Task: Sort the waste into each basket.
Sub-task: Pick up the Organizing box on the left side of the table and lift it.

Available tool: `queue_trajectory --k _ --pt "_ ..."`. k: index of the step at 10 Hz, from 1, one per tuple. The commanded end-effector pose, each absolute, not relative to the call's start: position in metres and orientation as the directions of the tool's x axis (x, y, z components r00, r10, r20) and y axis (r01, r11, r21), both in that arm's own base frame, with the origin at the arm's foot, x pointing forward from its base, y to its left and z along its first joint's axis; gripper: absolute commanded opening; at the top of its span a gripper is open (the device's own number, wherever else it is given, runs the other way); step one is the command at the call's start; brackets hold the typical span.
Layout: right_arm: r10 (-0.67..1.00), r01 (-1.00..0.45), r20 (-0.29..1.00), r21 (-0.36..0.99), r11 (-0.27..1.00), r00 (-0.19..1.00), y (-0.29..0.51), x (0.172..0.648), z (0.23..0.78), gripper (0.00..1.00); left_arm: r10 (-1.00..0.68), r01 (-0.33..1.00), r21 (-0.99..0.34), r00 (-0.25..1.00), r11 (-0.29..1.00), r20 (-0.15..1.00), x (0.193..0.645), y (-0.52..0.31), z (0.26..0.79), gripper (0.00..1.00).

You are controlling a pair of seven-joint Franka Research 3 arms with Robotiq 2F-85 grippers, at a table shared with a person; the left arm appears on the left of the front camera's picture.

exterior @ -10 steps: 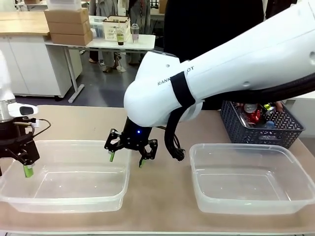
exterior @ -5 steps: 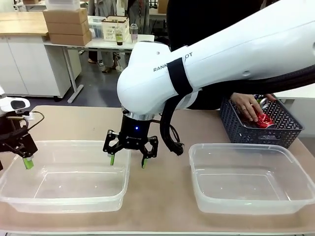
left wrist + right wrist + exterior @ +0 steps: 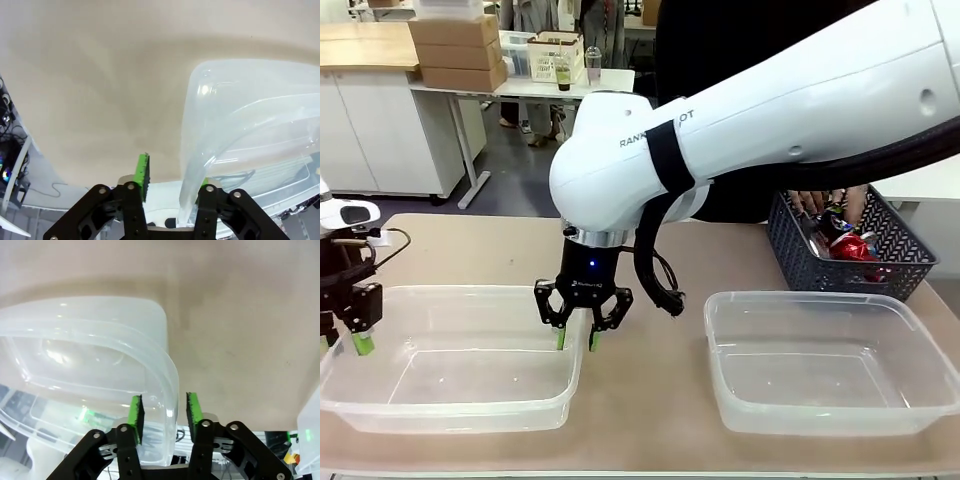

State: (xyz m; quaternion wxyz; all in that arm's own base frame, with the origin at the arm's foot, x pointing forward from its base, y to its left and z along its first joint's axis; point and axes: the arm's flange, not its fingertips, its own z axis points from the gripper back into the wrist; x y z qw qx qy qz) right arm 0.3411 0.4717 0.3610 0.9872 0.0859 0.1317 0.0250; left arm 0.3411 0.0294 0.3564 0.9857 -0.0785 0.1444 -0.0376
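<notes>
Waste unsorted: red and silver cans (image 3: 850,243) lie heaped in a dark grey basket (image 3: 840,280) at the far right of the worktop (image 3: 650,400), where a person's hand (image 3: 820,204) reaches in among them. The two clear tubs in front stand empty, the right tub (image 3: 820,425) untouched and well apart from either arm.

All the action is at the left tub (image 3: 460,412). A second ago both grippers hung spread wide at its ends, and now both have drawn in on its rim. The left gripper (image 3: 345,342) at the outer end is still closing, with the rolled rim between its green pads (image 3: 143,170). The right gripper (image 3: 576,338), reaching across the middle to the tub's inner end, straddles the rim with its pads (image 3: 134,416) narrowed to either side of the plastic. Whether they have bitten yet cannot be told.

The robot looks to be taking a two-handed hold of the tub, to shift or steady it, before any sorting begins.
</notes>
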Motion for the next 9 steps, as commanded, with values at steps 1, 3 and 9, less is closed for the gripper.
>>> queue_trajectory --k 1,3,9 --pt "0.047 -0.012 -0.254 0.135 0.991 0.966 0.48 0.342 0.363 0.0 -0.115 0.058 -0.207 0.954 0.977 -0.276 0.307 0.027 0.338 0.04" --pt "0.063 -0.025 -0.26 0.146 0.989 0.964 0.478 0.34 0.362 0.0 -0.113 0.056 -0.202 0.953 0.978 -0.282 0.309 0.027 0.337 0.0" --pt "0.008 0.033 -0.28 0.142 0.989 0.96 0.464 0.338 0.359 0.0 -0.096 0.031 -0.204 0.943 0.979 -0.319 0.294 0.017 0.36 0.0"
